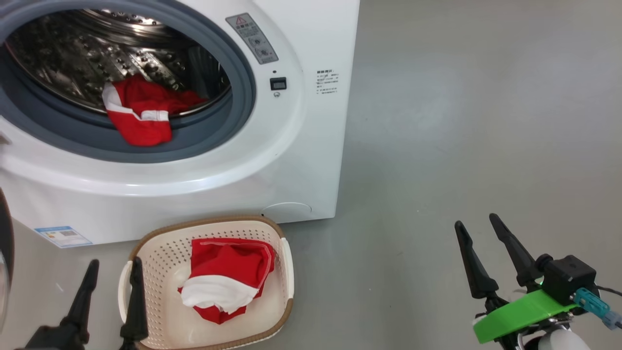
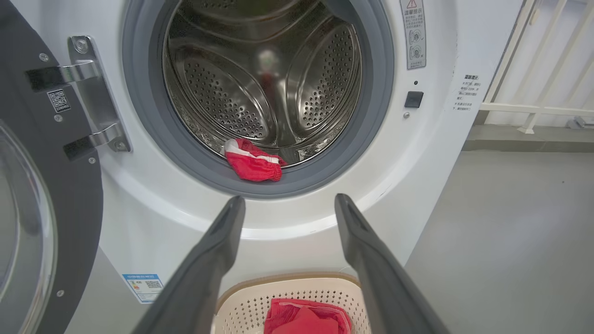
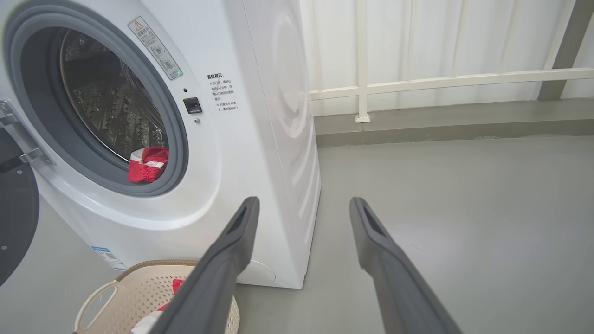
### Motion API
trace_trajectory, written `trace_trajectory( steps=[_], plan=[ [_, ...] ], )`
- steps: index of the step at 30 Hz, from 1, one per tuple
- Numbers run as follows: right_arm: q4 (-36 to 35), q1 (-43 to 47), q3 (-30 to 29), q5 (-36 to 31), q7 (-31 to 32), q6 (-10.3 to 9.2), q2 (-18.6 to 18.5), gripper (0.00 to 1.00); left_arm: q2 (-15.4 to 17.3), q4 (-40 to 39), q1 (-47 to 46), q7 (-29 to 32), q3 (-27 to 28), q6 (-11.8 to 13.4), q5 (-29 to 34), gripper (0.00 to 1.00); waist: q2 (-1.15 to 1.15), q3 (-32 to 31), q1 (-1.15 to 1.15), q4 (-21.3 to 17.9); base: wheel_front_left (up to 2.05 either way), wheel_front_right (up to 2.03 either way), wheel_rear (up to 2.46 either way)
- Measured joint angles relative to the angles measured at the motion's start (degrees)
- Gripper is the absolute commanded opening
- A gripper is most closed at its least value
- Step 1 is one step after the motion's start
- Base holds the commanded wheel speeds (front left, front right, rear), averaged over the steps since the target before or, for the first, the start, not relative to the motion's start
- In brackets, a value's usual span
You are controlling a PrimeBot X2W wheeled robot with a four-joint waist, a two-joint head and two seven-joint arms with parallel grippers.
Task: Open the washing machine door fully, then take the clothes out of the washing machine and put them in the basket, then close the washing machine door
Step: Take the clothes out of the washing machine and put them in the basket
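Both wide and empty, left hand (image 1: pixel 114 261) and right hand (image 1: pixel 475 219) hover low, fingers forward.

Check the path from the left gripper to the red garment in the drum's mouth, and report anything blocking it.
Nothing visible blocks it. The door is swung aside, and the red garment hangs over the gasket at the drum's mouth, straight ahead of the open left gripper.
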Motion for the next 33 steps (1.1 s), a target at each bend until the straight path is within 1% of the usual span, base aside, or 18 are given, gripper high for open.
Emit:
trace_trajectory(
  steps=[5,18,24,28,33],
  plan=[
    [-0.15,0.76,-0.87,0.00,0.00,0.00,0.01,1.00,-0.12,-1.86,1.72,0.00,0.34,0.00,0.00,1.00,0.00,-0.53,0.00,0.45,0.00,0.00,0.00],
    [-0.20,1.39,-0.88,0.00,0.00,0.00,0.04,1.00,-0.14,-1.97,1.98,0.00,0.01,0.04,-0.79,1.00,0.00,-0.11,0.00,0.09,0.00,0.00,0.00],
    [-0.42,1.34,-0.88,0.00,0.00,0.00,0.20,1.00,-0.15,0.67,1.33,0.00,-0.53,0.12,-0.87,1.00,0.00,1.12,0.00,0.03,0.00,0.00,0.00],
    [-0.81,1.17,-0.90,0.00,0.00,0.00,0.33,1.00,-0.20,2.65,-1.44,0.00,-0.59,0.16,-0.71,1.00,0.00,2.39,0.00,0.05,0.00,0.00,0.00],
    [-1.47,-1.54,-0.98,0.00,0.00,0.00,1.09,1.00,-0.11,6.66,-10.04,0.00,-1.59,0.16,0.92,1.00,0.00,5.63,0.00,0.14,0.00,0.00,0.00]
  ],
)
